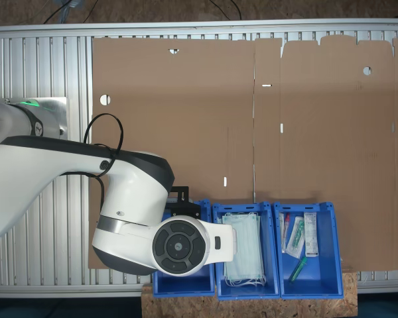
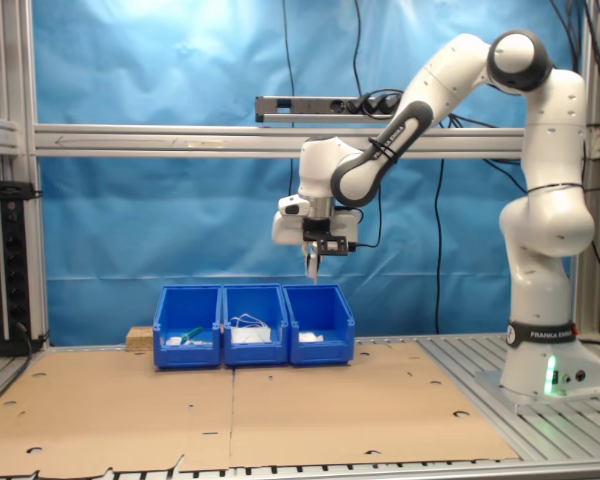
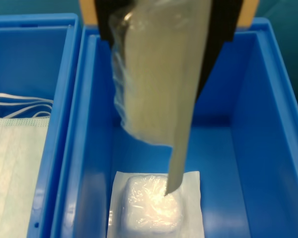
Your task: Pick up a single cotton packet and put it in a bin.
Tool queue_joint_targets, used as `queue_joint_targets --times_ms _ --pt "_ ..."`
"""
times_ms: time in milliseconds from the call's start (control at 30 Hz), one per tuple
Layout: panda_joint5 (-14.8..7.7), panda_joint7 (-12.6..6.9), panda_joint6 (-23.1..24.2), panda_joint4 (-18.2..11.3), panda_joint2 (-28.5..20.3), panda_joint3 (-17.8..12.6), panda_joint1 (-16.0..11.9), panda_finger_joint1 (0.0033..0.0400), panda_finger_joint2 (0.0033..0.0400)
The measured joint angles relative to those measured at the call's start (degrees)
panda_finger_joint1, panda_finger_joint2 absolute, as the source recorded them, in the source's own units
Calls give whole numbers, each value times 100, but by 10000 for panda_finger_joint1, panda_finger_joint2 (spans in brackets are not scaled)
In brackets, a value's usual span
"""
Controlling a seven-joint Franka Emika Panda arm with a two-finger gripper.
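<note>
My gripper [image 2: 313, 252] hangs above the blue bin [image 2: 320, 326] at the second exterior view's right end of the row of three. It is shut on a cotton packet [image 3: 159, 84], which dangles edge-on from the fingers [image 3: 105, 20], thin and translucent white. In the second exterior view the cotton packet [image 2: 311, 268] hangs just above the bin's rim. In the wrist view, another white packet with a puffy pad [image 3: 154, 206] lies on the floor of the bin [image 3: 268, 148], right under the held one. In the first exterior view the arm covers most of this bin [image 1: 179, 283].
The middle bin [image 1: 245, 288] holds pale green face masks [image 3: 15, 163]. The far bin [image 1: 328, 255] holds syringes and slim packets. Brown cardboard sheets [image 1: 186, 119] cover the table. The arm's base [image 2: 540, 370] stands at the second exterior view's right.
</note>
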Motion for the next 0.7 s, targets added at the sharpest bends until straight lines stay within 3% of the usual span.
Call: queue_joint_targets --times_ms 700 --pt "-9 213 -5 6 0 0 0 53 53"
